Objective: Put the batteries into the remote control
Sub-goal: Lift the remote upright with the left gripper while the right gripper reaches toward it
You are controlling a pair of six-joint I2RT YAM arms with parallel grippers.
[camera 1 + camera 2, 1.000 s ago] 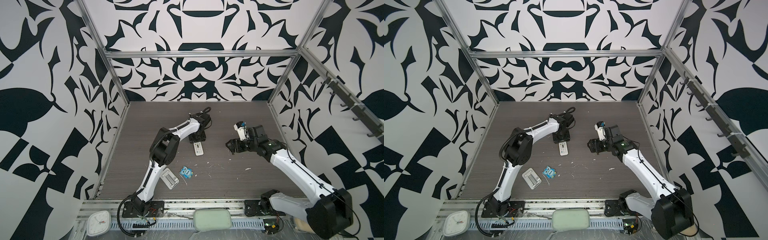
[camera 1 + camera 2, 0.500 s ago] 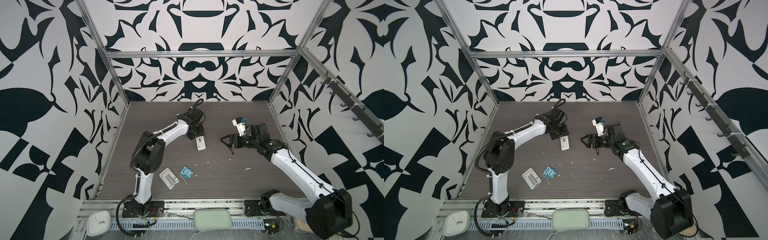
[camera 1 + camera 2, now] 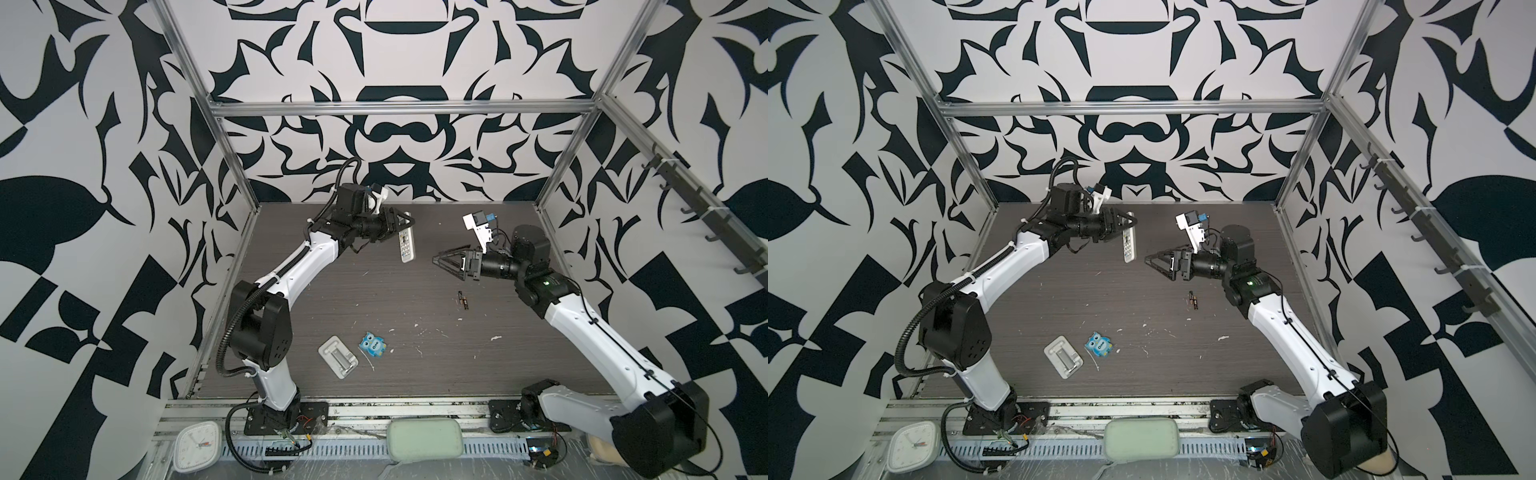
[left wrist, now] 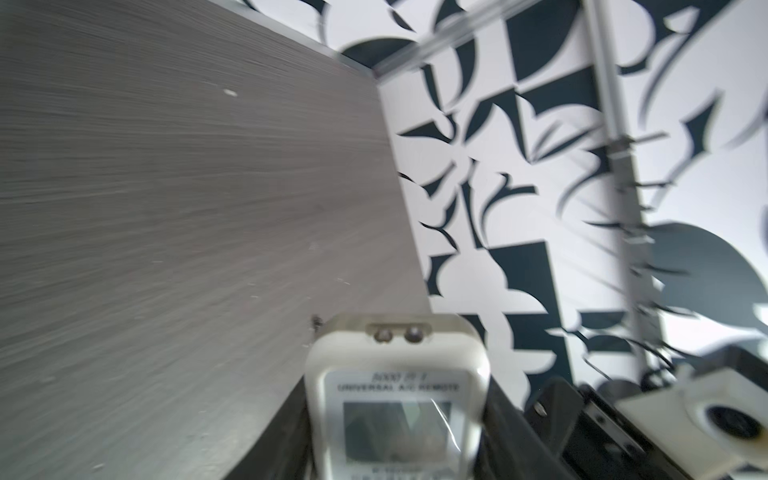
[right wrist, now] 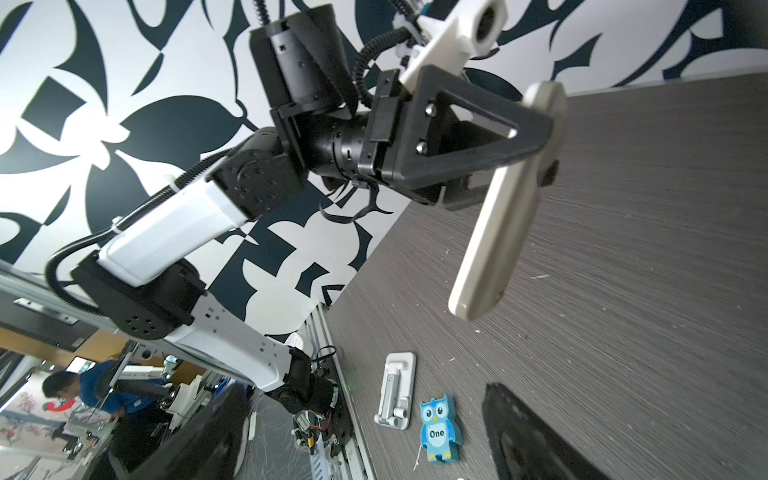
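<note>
- Nearest the front edge of the table (image 3: 415, 374), left of its middle, we saw a white tray with a metal piece (image 3: 338, 356) lying flat, and just beside it a blue owl-shaped item (image 3: 374, 344). The two were close but not touching.
- Farther in, at about mid-depth and toward the right edge, the batteries (image 3: 463, 300) lay on the bare surface in both top views (image 3: 1193, 300). The two slim dark cylinders were close alongside each other, one set slightly ahead. Nothing gripped them.
- Just beyond the batteries and above them, the right gripper (image 3: 442, 264) pointed toward the middle of the table. In the right wrist view its dark fingers (image 5: 523, 432) stood wide apart at the two sides of the picture with nothing between them, so we noted the jaws as released and empty.
- Farthest back, near the far edge and left of centre, the left gripper (image 3: 405, 224) was clamped on the remote control (image 3: 407, 245), grasping it by the sides close to its screen end.
- The remote control was held off the table, well apart from the batteries. Its free end slanted down toward the front edge, its buttons faced up in both top views (image 3: 1128, 247), and its plain back faced the right wrist camera (image 5: 498, 216).
- In the left wrist view the pale screen end (image 4: 395, 395) stuck out between the black jaws.
</note>
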